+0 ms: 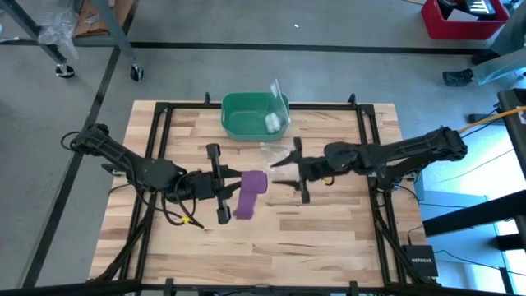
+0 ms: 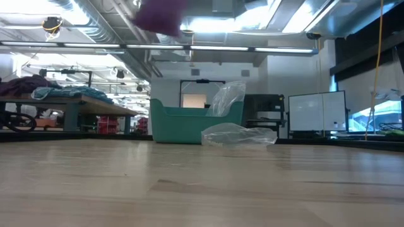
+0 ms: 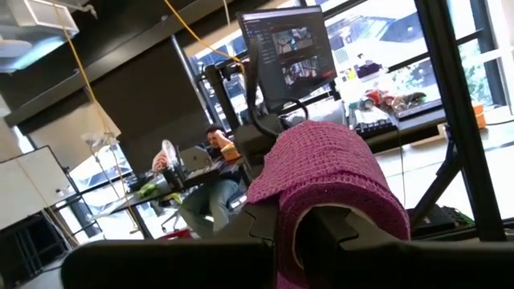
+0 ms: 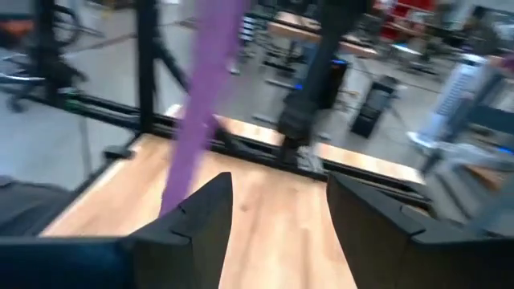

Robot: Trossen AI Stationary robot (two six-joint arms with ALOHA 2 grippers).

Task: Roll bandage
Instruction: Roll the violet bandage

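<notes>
While your left gripper (image 1: 220, 194) is clamping the purple bandage (image 1: 251, 194) above the table's (image 1: 329, 238) middle, its tail is hanging just beside your right gripper's (image 1: 289, 174) parted fingers.

Robotics lab/workshop: butcher-block table (image 1: 329, 222) in a black frame on concrete floor, exposed ceiling ducts (image 2: 101, 25) upper left, monitor (image 3: 285, 52) at top centre, seated person (image 3: 210, 172) at cluttered desk.

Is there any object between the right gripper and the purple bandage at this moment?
Nothing visible stands between them. The right gripper, jaws open, sits just beside the bandage, which the left gripper holds above the table. The green bin and the clear plastic bag lie farther back.
</notes>
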